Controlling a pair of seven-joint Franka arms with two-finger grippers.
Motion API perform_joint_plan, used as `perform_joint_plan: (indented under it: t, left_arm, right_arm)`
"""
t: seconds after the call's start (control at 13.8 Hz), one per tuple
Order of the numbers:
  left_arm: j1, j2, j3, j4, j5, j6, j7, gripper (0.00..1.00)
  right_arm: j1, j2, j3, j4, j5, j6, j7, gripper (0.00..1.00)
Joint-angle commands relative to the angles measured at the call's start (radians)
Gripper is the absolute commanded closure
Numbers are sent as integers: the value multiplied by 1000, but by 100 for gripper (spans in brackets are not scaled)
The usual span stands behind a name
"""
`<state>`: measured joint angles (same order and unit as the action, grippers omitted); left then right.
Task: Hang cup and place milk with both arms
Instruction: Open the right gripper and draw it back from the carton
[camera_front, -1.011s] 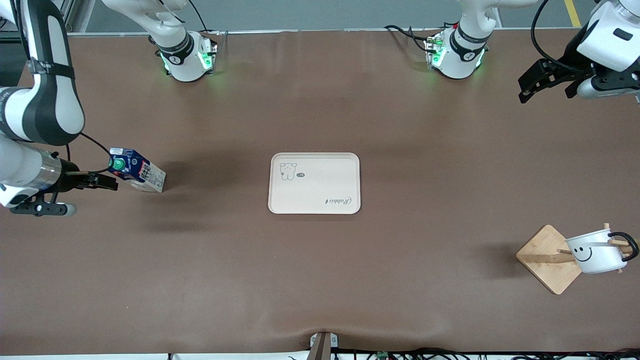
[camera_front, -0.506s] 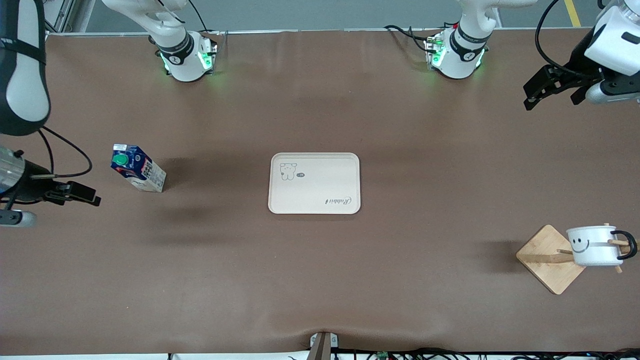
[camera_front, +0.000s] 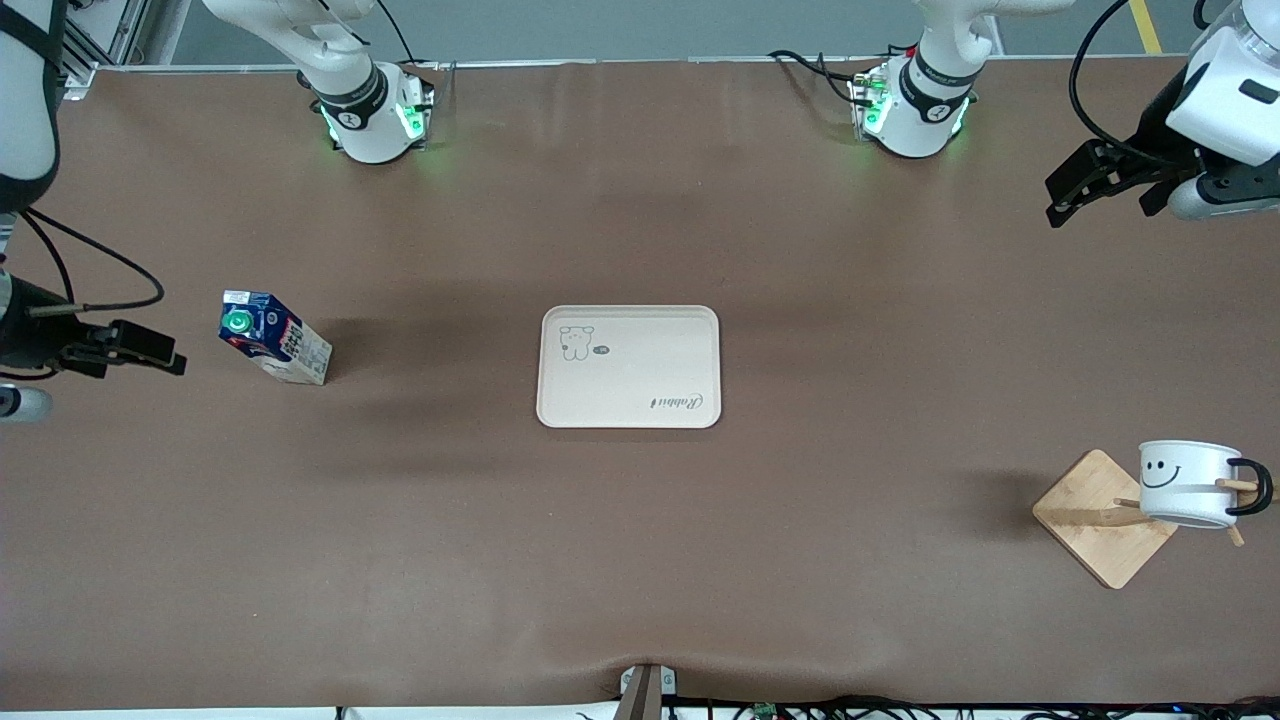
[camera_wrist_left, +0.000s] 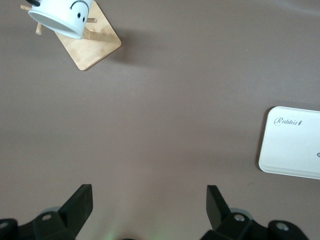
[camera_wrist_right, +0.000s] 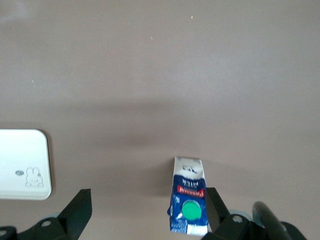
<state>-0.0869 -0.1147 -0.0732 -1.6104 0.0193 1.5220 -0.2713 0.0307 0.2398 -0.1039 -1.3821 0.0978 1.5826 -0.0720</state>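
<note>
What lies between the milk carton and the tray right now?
Nothing: in the front view only bare brown table separates the milk carton from the tray. The right wrist view shows the same bare stretch.

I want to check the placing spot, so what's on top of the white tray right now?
Nothing lies on the tray; only its printed rabbit and lettering show. The milk carton stands on the table toward the right arm's end, apart from it. The tray's underside is hidden.

The right pincer (camera_front: 165, 358) has let go of the milk (camera_front: 274, 338) and withdrawn.
</note>
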Motion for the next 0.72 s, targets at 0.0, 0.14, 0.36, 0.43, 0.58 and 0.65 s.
perform_joint_plan:
  t: [0.0,0.14,0.36,0.43,0.58,0.65]
  left_arm:
    - [3,3,3,17,19,-19,15,0]
    - [3,4,3,17,18,-19,15,0]
    - [13,4,4,20,8,-19,18,0]
    - [13,4,4,20,8,-19,17,0]
    - [13,4,4,21,17,-19,17,0]
    - [13,6,4,21,18,-19,17,0]
  right_arm:
    - [-2,-95,-7,-14,-16,-59,3,0]
    - [-5,-125,-8,-14,-23,-98,5,0]
    - [-5,-200,-8,-57,-47,-116,5,0]
    - [-5,-244,-8,-99,-50,-115,5,0]
    - [-5,-322,-8,-179,-52,-115,5,0]
    - [-5,-351,-8,-208,-52,-116,5,0]
